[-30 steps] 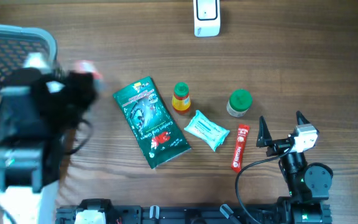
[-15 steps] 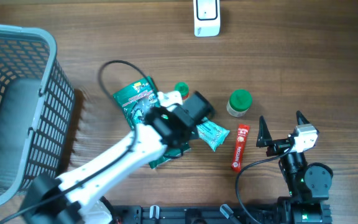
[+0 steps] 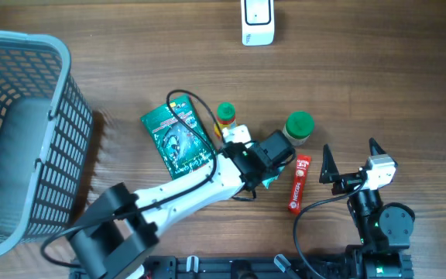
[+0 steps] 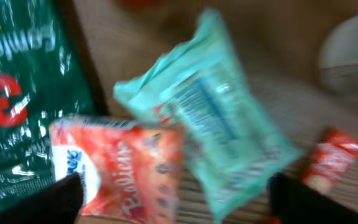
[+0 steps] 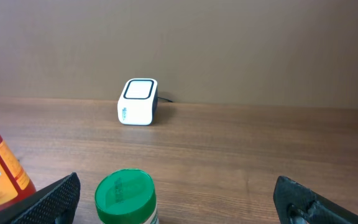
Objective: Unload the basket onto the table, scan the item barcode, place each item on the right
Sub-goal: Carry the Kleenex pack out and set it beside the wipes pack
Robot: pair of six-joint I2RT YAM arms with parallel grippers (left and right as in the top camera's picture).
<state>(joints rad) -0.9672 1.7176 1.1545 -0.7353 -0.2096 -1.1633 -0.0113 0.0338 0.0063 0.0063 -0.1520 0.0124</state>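
The white barcode scanner (image 3: 257, 22) stands at the table's far edge, also in the right wrist view (image 5: 138, 101). My left gripper (image 3: 273, 155) hovers open over a teal wipes packet (image 4: 216, 118), which the overhead view mostly hides beneath it. In the left wrist view the gripper (image 4: 179, 208) has a red-orange sachet (image 4: 123, 168) lying near its left finger, beside the green bag (image 4: 17, 87); the picture is blurred and nothing is gripped. My right gripper (image 3: 351, 153) rests open at the front right, empty (image 5: 176, 204).
A green bag (image 3: 173, 139), an orange bottle (image 3: 225, 118) with a green cap, a green-lidded jar (image 3: 298, 126) and a red stick packet (image 3: 299, 182) lie mid-table. A grey basket (image 3: 60, 155) stands at the left. The jar (image 5: 126, 196) sits just ahead of my right fingers.
My left arm swung from the basket to the middle items and its jaws opened from shut. The right arm has not moved.
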